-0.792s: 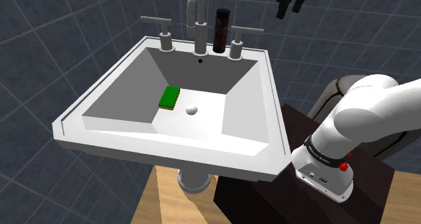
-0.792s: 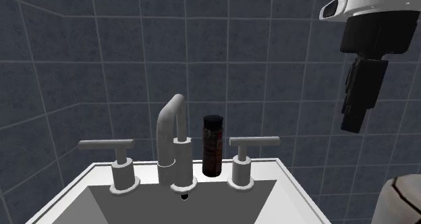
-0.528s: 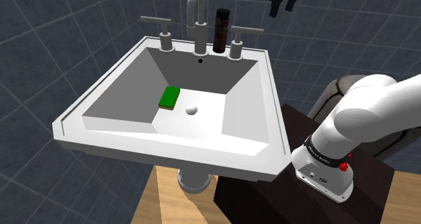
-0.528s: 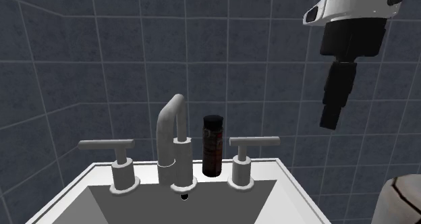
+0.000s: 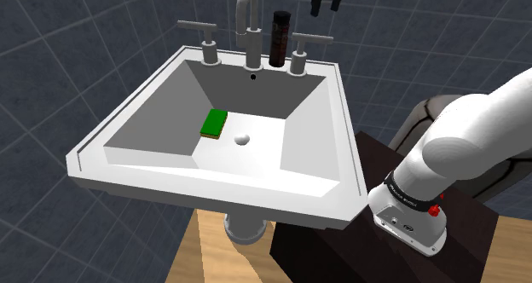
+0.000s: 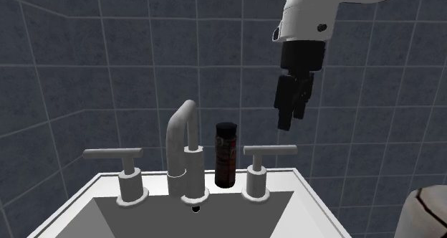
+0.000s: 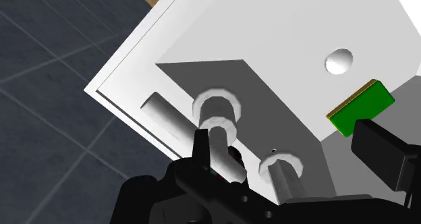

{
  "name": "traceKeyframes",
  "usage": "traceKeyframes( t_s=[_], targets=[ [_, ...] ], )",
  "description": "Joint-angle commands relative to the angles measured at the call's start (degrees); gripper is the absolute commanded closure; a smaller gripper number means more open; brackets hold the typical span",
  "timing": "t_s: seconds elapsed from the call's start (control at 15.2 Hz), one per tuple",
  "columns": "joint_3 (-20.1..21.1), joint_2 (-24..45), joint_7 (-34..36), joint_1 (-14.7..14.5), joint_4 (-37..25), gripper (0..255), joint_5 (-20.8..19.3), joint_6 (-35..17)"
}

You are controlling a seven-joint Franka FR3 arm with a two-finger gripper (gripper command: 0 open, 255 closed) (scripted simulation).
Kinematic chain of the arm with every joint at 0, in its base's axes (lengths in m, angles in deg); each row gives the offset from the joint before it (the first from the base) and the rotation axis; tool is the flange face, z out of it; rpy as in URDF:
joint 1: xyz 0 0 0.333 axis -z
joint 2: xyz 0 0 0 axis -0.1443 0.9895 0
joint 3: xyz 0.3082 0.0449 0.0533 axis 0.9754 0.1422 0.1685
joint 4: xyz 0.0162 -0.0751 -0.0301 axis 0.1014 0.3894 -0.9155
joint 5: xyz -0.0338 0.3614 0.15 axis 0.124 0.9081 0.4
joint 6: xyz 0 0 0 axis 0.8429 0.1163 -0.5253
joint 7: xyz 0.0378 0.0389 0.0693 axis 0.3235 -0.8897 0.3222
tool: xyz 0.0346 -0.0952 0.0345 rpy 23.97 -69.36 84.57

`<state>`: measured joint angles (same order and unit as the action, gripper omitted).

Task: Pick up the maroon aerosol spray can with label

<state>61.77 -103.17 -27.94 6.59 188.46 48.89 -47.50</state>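
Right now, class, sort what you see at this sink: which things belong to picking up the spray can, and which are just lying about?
Job in hand:
can, upright on the back ledge
end effector, open, higher than the can and apart from it

Lying about:
sponge, in the basin
faucet
sink

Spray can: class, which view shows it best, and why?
The second exterior view: the spray can stands side-on, full height, between spout and handle. The shoulder view shows it farther, from above; the wrist view hardly at all.
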Motion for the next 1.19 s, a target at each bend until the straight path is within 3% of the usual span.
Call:
traceKeyframes(
  t_s=[0.0, 0.79, 1.12],
  targets=[
    [-0.64, 4.54, -0.58, -0.05, -3.35, 0, 0.55, -1.15],
    [-2.97, 33.03, -4.0, 1.15, -32.25, 0, 6.17, -0.04],
    [-2.89, 32.53, -4.04, 1.06, -27.72, 0, 6.1, -4.08]
  ],
)
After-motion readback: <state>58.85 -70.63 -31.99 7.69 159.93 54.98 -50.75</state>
